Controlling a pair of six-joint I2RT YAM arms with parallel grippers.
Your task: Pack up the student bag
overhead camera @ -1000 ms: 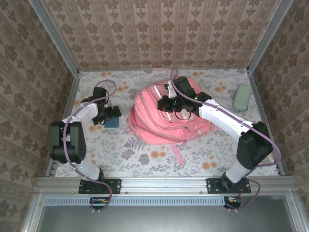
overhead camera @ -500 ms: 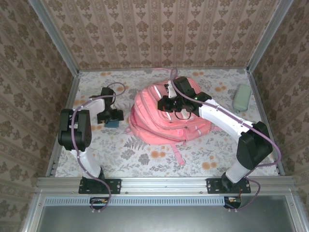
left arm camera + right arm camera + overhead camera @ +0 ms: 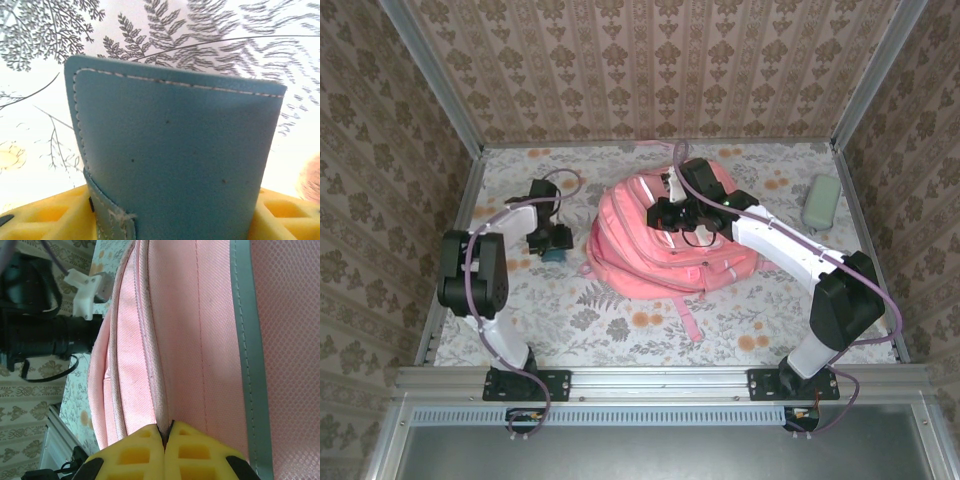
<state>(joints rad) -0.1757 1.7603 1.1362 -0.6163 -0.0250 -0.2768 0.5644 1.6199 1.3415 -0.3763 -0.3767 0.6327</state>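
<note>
The student bag (image 3: pixel 630 255) lies mid-desk (image 3: pixel 620 325); the right fingers (image 3: pixel 150 452) are pressed together on its opening seam. The left fingers (image 3: pixel 45 217) straddle the blue case (image 3: pixel 175 150) near the left edge, grip unconfirmed. Risk: a shallow hold lets the smooth case slip, or the seam pulls free.

The student bag (image 3: pixel 625 245) is pink woven cloth, matt and finely grained, with a mesh-textured panel and a smooth grey stripe (image 3: pixel 245 340) that has a faint sheen. The teal case (image 3: pixel 175 160) looks like matt leather or imitation leather, nearly smooth, edged in white stitching. The pads (image 3: pixel 135 455) of the right end effector (image 3: pixel 166 437) are yellow, matt and moulded in open cells. The counter (image 3: pixel 620 320) has a matt floral-printed covering, and its front rail (image 3: pixel 660 381) is dull brushed metal.
</note>
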